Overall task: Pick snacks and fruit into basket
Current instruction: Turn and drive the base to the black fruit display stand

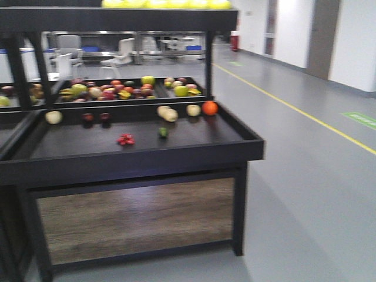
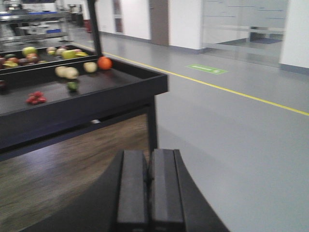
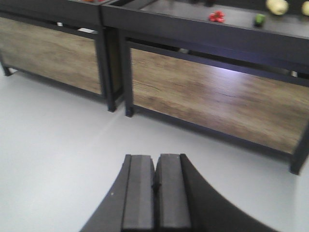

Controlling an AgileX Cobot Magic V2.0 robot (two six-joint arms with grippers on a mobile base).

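Only the 2 wrist views show the left gripper (image 2: 149, 188) and right gripper (image 3: 155, 191), both pinched closed and empty; the red fruit cluster (image 3: 217, 16) lies at the right's 1 o'clock.

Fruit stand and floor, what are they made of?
The stand's black frame looks like painted metal or wood. It is flat and matte with straight edges, but I can't tell which. Its front panel looks like wood or wood-print board, brown with grain streaks. The floor is smooth and grey with a soft shine, maybe vinyl or coated concrete.
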